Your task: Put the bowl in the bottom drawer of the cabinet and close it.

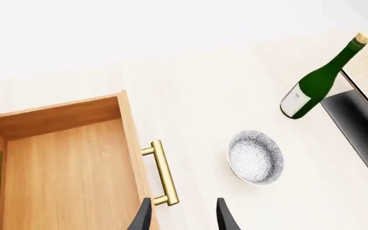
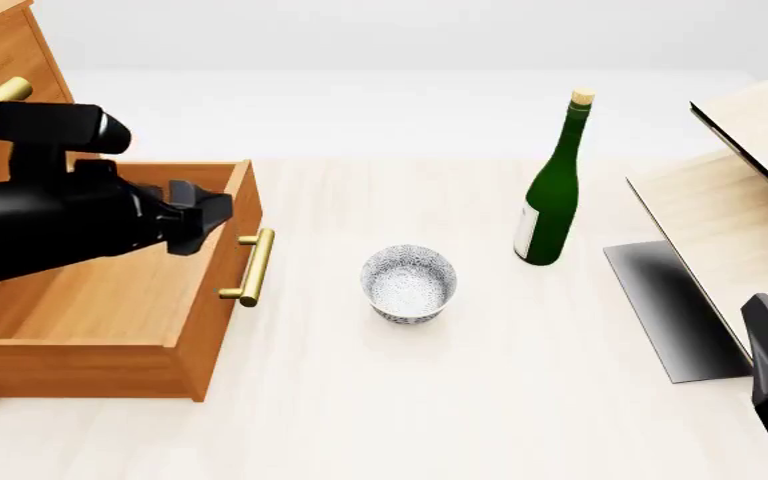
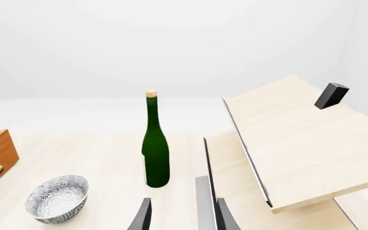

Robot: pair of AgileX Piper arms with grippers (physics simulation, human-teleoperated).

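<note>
Both sets of jaws stand parted and hold nothing — the left gripper (image 2: 211, 215) at frame left over the open bottom drawer (image 2: 104, 300), the right gripper (image 3: 182, 218) low at the right edge. The bowl (image 2: 410, 284) sits mid-frame on the table (image 2: 398, 400), just right of the drawer's handle (image 2: 253, 266); a green bottle (image 2: 552, 190) stands upper right of it, a pale wooden structure (image 2: 738, 230) further right.

Orange-brown wood grain, matt, on bottom drawer (image 2: 104, 300) under left end effector (image 2: 217, 210); cabinet (image 2: 4, 70) behind it same wood. Brushed brass bar handle (image 2: 253, 266), satin sheen, just ahead of fingers (image 1: 142, 218), matt black plastic. Bowl (image 2: 410, 283) beyond: glazed ceramic look, white w/ fine grey-blue speckle, slight gloss. Green bottle (image 2: 552, 190) farther off: glossy glass, paper label, cork stopper. Tabletop (image 2: 491, 400) plain white, smooth, matt. By right end effector (image 3: 182, 215): pale wood structure (image 3: 299, 143), matt, w/ black panel (image 2: 671, 310), faint sheen.
</note>
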